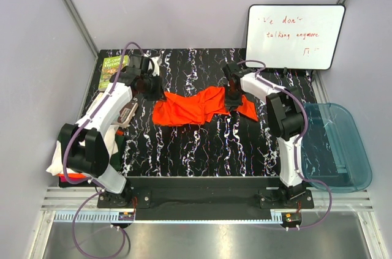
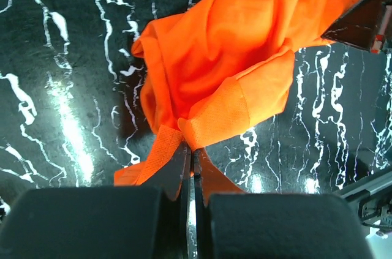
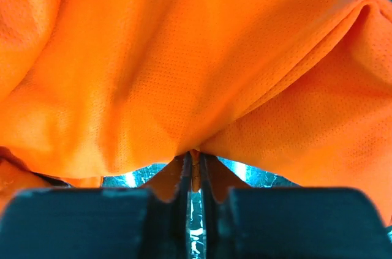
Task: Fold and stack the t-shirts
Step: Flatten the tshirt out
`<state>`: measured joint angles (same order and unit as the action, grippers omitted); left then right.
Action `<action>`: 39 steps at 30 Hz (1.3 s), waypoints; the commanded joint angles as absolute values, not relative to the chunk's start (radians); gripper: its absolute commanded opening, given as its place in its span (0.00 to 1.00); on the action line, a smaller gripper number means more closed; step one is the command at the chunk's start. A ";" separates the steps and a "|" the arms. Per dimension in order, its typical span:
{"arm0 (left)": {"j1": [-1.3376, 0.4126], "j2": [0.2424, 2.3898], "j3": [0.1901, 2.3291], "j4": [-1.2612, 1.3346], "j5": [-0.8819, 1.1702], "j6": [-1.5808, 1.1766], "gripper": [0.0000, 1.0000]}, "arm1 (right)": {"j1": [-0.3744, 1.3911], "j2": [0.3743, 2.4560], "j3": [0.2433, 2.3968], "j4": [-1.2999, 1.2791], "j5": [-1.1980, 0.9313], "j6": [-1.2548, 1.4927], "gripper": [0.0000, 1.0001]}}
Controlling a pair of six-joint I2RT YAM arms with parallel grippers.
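The black marbled table [image 1: 202,149] is carrying one bright orange t-shirt [image 1: 190,107], which is lying bunched and rumpled toward the far edge, about midway between the left and right edges. It is spreading sideways between the two arms rather than lying flat. A white cloth [image 1: 56,158], probably another shirt, is hanging off the near left corner by the left arm's base.

Judging by the fine mesh weave and the loose folds, the orange t-shirt is going to handle as light, limp and a little slick. It will sag and fold wherever it is not being held, and nothing about it is fragile. The doubled seams look like the best places to take hold, since they give the fingers more to bite on than a single thin layer that could slide out.

The left gripper [image 2: 190,149] is clamping down on the t-shirt at its left end. Its fingers [image 2: 174,173] are pressing together on a stitched hem band [image 2: 214,118], and the rest of the cloth is fanning up and away from the tips, partly lifted off the table.

The right gripper [image 3: 195,161] is pinching the t-shirt at its right end. Its fingers [image 3: 181,176] are standing almost together with a small tuck of orange cloth between the tips, while the bulk of the shirt is draping over and beyond them. The bite is looking shallow, so it may be the weaker hold.
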<state>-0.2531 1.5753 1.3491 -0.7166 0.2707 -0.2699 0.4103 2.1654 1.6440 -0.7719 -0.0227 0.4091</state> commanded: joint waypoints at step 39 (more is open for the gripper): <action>0.000 1.585 1.376 -0.954 -0.198 -0.377 0.92 | 0.241 2.146 1.706 -0.982 0.333 0.140 0.01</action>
